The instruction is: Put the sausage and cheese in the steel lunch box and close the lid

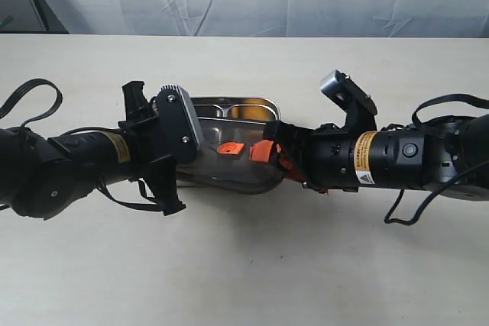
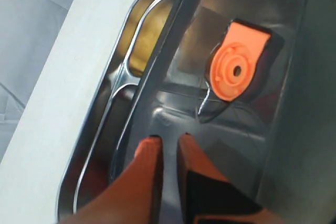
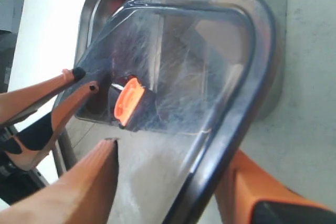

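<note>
right hand (image 3: pixel 170 150): spread, fingers either side of lid (image 3: pixel 210 66) rim, reaching from right
left hand (image 2: pixel 169 140): we see it pinching lid's left edge
lid: tilted over steel lunch box (image 1: pixel 237 101), middle of tabletop (image 1: pixel 252 265)
cheese (image 1: pixel 246 112): yellow in box's far compartment
sausage: we cannot tell where

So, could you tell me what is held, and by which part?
The left hand pinches the lid by its rim; the right hand straddles it, open.

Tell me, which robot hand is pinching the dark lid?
The left gripper: its fingertips sit nearly together, pinched on the rim of the lid. The right gripper has its fingers wide apart, one either side of the lid.
</note>
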Robot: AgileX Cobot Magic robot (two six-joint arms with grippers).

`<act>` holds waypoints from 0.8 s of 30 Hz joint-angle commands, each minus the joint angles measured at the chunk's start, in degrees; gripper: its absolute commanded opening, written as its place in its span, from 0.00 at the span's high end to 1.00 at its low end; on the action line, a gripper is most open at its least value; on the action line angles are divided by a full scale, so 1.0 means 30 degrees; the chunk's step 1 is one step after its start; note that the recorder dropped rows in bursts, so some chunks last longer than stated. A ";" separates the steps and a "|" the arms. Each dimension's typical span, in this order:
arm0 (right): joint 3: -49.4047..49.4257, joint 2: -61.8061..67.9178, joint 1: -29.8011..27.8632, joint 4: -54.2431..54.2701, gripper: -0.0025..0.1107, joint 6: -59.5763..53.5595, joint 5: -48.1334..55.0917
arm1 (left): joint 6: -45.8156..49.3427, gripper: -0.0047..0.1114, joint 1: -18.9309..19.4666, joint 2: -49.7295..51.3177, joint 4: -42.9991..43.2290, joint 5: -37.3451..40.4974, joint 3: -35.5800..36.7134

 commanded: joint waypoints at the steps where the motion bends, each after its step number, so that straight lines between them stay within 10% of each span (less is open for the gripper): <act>1: -0.0349 -0.0514 -0.0051 -0.0102 0.51 -0.0344 0.0133 | -0.0076 0.85 0.0002 0.0404 -0.0100 0.1921 0.0208; 10: -0.2549 -0.0512 -0.0051 -0.4891 0.97 -0.0842 0.0661 | -0.0076 0.85 0.0002 0.0404 -0.0172 0.1807 0.0208; 24: -0.3460 0.0374 -0.0051 -0.6039 0.99 -0.0768 0.4133 | -0.0076 0.85 0.0002 0.0404 -0.0315 0.1417 0.0208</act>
